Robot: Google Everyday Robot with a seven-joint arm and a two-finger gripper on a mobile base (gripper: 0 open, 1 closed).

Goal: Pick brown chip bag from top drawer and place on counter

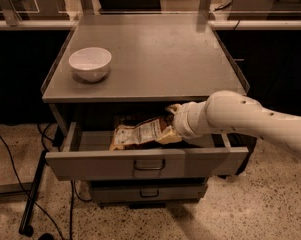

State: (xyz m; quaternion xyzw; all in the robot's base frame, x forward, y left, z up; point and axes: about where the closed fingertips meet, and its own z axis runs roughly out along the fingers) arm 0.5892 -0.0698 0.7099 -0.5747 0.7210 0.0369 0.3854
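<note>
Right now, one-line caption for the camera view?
Gripper at the brown chip bag inside the open top drawer; white bowl sits on the counter.

Smooth cream-white arm [240, 116] — a few dark dots. Its ribbed collar [186, 120] ends in the claw [171, 121], inside the drawer [90, 162].

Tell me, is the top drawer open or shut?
Open. The top drawer is pulled out from under the counter, so the brown chip bag shows inside. The gripper is at the bag's right end.
</note>
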